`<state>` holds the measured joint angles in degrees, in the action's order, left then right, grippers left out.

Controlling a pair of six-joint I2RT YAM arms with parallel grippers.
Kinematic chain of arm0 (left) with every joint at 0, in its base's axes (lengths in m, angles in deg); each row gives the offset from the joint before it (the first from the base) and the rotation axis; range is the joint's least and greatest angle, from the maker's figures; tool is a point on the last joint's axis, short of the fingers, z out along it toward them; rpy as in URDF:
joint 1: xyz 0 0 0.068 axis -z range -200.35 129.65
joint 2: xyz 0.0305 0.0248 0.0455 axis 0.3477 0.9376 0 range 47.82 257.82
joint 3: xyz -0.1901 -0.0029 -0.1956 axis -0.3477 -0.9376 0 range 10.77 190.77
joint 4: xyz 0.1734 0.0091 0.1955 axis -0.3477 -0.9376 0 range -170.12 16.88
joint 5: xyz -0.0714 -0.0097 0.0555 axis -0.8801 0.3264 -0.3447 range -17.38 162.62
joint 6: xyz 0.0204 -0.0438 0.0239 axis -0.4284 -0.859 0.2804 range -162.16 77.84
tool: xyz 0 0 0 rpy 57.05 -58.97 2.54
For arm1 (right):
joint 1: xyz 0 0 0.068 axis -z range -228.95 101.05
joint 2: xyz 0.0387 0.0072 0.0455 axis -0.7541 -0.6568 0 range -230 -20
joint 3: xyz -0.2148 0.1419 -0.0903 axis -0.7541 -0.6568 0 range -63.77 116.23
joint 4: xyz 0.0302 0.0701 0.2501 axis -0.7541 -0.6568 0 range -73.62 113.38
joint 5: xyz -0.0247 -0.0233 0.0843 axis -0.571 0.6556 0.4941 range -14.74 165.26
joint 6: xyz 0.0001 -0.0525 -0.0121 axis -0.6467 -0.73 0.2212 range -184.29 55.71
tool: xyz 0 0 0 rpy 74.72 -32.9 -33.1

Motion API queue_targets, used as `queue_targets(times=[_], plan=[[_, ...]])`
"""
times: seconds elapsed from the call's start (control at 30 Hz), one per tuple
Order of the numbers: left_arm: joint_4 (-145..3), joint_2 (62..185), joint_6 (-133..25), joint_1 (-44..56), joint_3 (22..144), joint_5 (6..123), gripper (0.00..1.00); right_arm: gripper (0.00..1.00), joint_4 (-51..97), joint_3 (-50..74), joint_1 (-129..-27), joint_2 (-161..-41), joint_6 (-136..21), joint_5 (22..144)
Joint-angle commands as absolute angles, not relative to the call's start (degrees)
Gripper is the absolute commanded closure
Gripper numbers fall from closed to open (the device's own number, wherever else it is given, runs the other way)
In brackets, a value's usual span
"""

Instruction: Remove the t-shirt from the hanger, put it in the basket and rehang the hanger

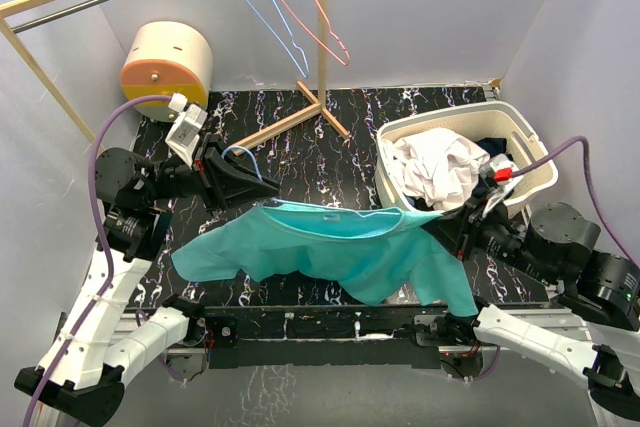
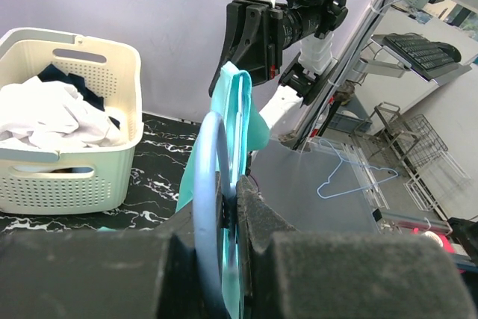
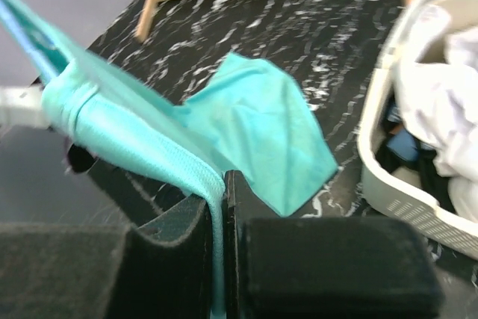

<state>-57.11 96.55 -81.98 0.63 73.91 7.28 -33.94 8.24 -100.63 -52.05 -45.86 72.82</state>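
T-shirt (image 1: 340,247), teal, is hanging stretched between the two arms above the dark marbled table (image 1: 400,112), its body sagging toward the near edge and a sleeve drooping at each end. The left gripper (image 2: 228,207) is clamping the blue wire hanger (image 2: 209,184) at its hook, fingers closed tight on the loop. This is anchoring the hanger so the cloth can be drawn off it rather than dragging it along. The right gripper (image 3: 222,184) is pinching a ribbed edge of the shirt, seemingly the collar or a shoulder seam, between closed fingers, which is giving it something firm to pull. With the arms set well apart, the fabric is being held taut along the hanger's line. I judge the shirt to be partway off, though whether the far shoulder is free of the wire is hard to tell. A white basket (image 1: 520,127) of laundry is sitting just beside the right arm, likely as the drop spot.
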Motion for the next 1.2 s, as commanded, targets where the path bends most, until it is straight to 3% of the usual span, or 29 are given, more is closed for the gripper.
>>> queue_targets(times=[0.0, 0.13, 0.27, 0.37, 0.47, 0.63, 0.9, 1.17], plan=[[-56.87, 95.97, -81.36, 0.49, 76.82, 8.04, 1.0, 0.92, -37.32, 11.33, -100.62, -50.47, -41.41, 54.54], [-57.72, 95.87, -80.38, 0.48, 76.93, 8.77, 1.0, 0.92, -39.1, 10.28, -100.72, -50.1, -39.33, 51.86], [-57.06, 96.64, -80.3, 0.5, 76.61, 9.85, 1.0, 0.91, -36.48, 6.04, -100.75, -51.47, -40.66, 63.71], [-56.35, 97.37, -80.41, 0.48, 76.03, 10.72, 1.0, 0.77, -34.08, 4.22, -100.71, -53.91, -42.79, 75.55], [-56.56, 98.04, -80.02, 0.48, 75.95, 11.2, 1.0, 0.63, -34.53, 4.94, -100.67, -55.86, -44.08, 79.15], [-59.96, 98.99, -78.06, 0.5, 76.25, 10.24, 1.0, 0.55, -35.35, 9.64, -100.69, -56.03, -46.32, 82.87], [-56.1, 98.97, -80.25, 0.51, 72.53, 4.69, 1.0, 0.53, -28.56, 18.07, -100.71, -59.42, -49.72, 98.71], [-54.06, 98.87, -81.32, 0.48, 70.4, 2.22, 1.0, 0.47, -23.42, 20.89, -100.71, -67.95, -53.67, 98.13]])
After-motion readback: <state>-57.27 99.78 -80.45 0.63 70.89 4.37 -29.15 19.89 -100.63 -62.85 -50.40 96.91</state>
